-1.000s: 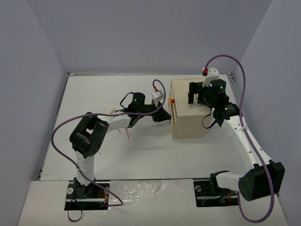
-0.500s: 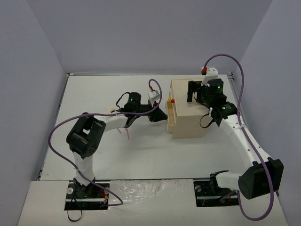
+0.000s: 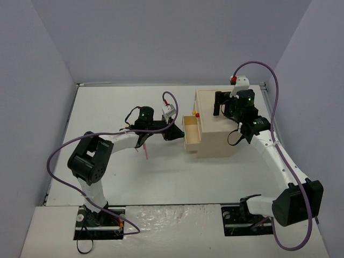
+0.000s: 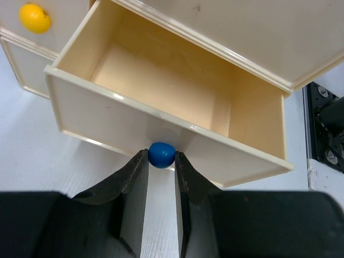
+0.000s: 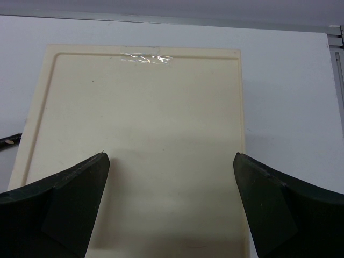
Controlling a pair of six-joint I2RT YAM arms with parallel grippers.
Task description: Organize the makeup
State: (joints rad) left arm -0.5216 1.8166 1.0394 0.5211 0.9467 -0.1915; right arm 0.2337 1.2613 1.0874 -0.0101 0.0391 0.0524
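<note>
My left gripper [image 4: 160,156] is shut on the blue knob [image 4: 161,155] of a pale wooden drawer [image 4: 107,118]. The drawer stands pulled out of the beige drawer box [image 3: 212,134] and its inside shows nothing. From above, the left gripper [image 3: 177,133] sits just left of the open drawer [image 3: 186,141]. My right gripper [image 5: 171,157] hangs open over the box's flat top [image 5: 145,107], holding nothing. Of the makeup, only two thin pink pencils [image 3: 144,151] and a small tan piece [image 3: 128,127] peek out beside the left arm; the rest is hidden.
A yellow knob [image 4: 35,18] marks the shut drawer front beside the open one; a red knob [image 3: 198,114] sits near it on the box's left face. Grey walls close in on three sides. The right arm's base [image 3: 247,215] stands at the near edge.
My left gripper has drawn back to the left with the blue knob, sliding the drawer out of the box. The right gripper has stayed open over the box top.
</note>
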